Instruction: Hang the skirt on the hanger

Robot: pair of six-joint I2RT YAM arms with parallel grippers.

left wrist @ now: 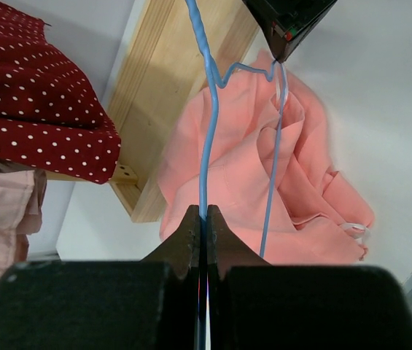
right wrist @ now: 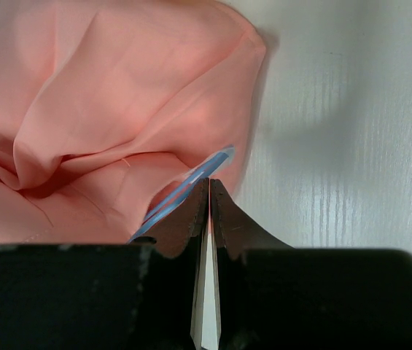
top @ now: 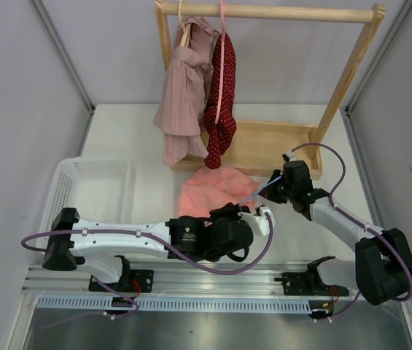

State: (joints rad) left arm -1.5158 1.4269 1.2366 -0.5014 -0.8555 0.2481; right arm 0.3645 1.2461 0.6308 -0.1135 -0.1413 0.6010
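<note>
The hanger's (left wrist: pixel 205 189) long axis runs from the left gripper (left wrist: pixel 204 217), clamped on 1 wire, toward the right gripper (right wrist: pixel 209 184), clamped on its far end, over the crumpled skirt (top: pixel 209 191).

three garments (top: pixel 184 95) (top: pixel 222 109) (top: pixel 209 191), three hangers (top: pixel 184 35) (top: pixel 222 44) (top: pixel 258 192), one rack (top: pixel 264 12), one basket (top: pixel 89 171), two arms (top: pixel 118 237) (top: pixel 337 215)

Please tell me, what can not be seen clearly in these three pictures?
Left wrist view: past the left end effector, the hanger runs off the top edge; its upper end is cut off.
Right wrist view: only a short, blurred piece of hanger shows at the right end effector.
Top view: the left arm hides the skirt's near edge, and the hanger is too thin to trace.
All views: the crumpled skirt's waistband cannot be found.
</note>
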